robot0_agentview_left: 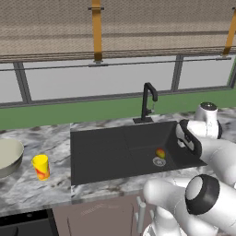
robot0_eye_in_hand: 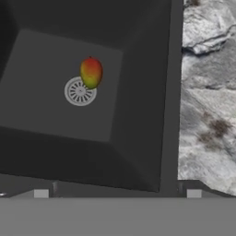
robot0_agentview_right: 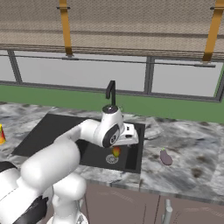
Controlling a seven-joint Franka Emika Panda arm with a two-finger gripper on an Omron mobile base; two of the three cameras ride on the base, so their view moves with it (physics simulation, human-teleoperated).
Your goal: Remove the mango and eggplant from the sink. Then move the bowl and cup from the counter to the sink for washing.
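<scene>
Hand view: mango [robot0_eye_in_hand: 91, 72] sits on sink [robot0_eye_in_hand: 55, 110] floor, touching drain rim [robot0_eye_in_hand: 80, 91], long axis running away from cam. Pincer above basin's right side, tips fully apart, holding nothing; mango lies ahead & below. Eggplant [robot0_agentview_right: 166, 157] already on worktop [robot0_agentview_right: 192, 153].

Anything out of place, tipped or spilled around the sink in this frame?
Nothing spilled or tipped. One mango still lies in the sink by the drain; the eggplant already rests on the counter to the right. The cup and bowl stand upright on the left.
</scene>
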